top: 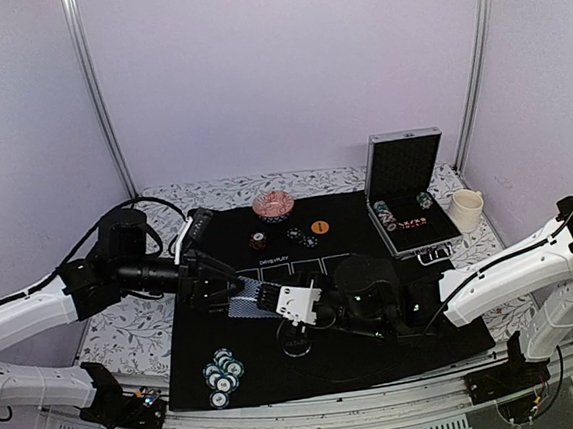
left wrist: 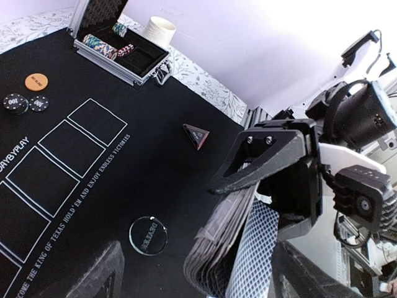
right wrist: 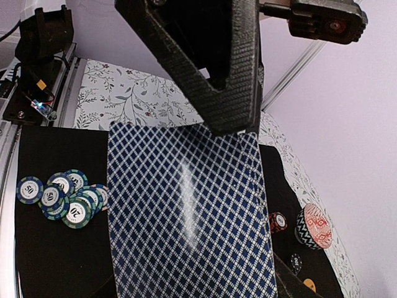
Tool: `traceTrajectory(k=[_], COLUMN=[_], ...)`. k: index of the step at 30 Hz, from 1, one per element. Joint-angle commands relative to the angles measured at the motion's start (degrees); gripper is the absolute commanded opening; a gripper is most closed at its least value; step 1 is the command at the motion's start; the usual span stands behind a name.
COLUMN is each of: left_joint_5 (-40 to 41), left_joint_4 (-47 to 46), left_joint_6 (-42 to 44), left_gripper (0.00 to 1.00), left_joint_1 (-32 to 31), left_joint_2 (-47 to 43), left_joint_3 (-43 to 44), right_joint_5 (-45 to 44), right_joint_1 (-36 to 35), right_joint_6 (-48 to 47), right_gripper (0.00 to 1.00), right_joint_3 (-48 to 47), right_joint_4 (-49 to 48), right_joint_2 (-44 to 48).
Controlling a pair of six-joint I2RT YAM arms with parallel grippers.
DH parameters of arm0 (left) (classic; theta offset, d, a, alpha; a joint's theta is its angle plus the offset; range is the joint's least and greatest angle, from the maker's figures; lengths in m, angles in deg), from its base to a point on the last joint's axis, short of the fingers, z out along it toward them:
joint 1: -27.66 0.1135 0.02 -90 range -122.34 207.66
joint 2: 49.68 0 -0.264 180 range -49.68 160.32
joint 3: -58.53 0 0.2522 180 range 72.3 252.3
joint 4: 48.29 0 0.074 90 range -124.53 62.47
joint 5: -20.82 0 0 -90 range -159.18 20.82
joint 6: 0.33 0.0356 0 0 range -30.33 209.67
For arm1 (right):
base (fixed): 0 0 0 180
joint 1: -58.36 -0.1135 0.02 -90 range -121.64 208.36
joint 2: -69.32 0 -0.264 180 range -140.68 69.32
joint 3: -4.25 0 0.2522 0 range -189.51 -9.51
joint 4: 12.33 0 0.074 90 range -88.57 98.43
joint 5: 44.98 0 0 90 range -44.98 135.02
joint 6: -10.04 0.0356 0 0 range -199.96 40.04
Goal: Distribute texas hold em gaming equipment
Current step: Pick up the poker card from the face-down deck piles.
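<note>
Deck (top: 240, 305) in R end effector (top: 266, 301); long axis pts left.

Blue-diamond-backed card deck (right wrist: 186, 217) aloft at centre, teal chips (top: 222, 374) heaped near-left, orange button (top: 319, 228) far side

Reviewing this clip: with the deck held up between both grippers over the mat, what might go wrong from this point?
1. The deck of cards is pinched by the right gripper, and its edges splay apart in the left wrist view. Cards may slip out onto the mat.
2. The left gripper stands open at that splayed end, so closing may catch several cards, or none.
3. Dropped cards could disturb the teal chip pile nearby.
</note>
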State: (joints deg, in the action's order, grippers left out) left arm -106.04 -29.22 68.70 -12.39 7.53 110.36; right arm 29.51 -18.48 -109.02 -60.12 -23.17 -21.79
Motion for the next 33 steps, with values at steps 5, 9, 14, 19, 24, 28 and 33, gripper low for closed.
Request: traceTrajectory(k=[5,9,14,19,24,28,33], left_joint_5=[-0.8,-2.4,-2.8,-4.3,-5.9,-6.0,-5.9], left_joint_4=[5.3,6.3,6.2,5.8,5.2,5.2,4.8], left_joint_6=[2.4,3.2,3.4,3.4,3.2,3.2,2.7], left_gripper=[0.65,0.47,0.32,0.2,0.04,0.0,0.0], left_joint_1=[1.0,1.0,1.1,1.0,1.1,1.0,1.1], left_joint_2=[-1.2,-1.8,-2.2,-1.9,-1.9,-2.4,-3.2], left_joint_3=[2.1,2.3,2.3,2.5,2.5,2.6,2.5], right_joint_5=[0.0,-0.1,-0.2,-0.2,-0.4,-0.5,-0.7], right_joint_1=[0.3,0.4,0.5,0.5,0.7,1.0,1.2], right_joint_6=[1.4,1.4,1.4,1.4,1.5,2.0,2.7], right_gripper=[0.54,0.54,0.53,0.53,0.53,0.53,0.52], right_joint_3=[0.7,0.6,0.6,0.6,0.7,1.1,1.8], right_joint_4=[-2.1,-2.1,-2.0,-1.9,-1.5,-1.4,-1.3], right_joint_2=[2.3,2.2,2.1,2.3,2.3,2.3,2.9])
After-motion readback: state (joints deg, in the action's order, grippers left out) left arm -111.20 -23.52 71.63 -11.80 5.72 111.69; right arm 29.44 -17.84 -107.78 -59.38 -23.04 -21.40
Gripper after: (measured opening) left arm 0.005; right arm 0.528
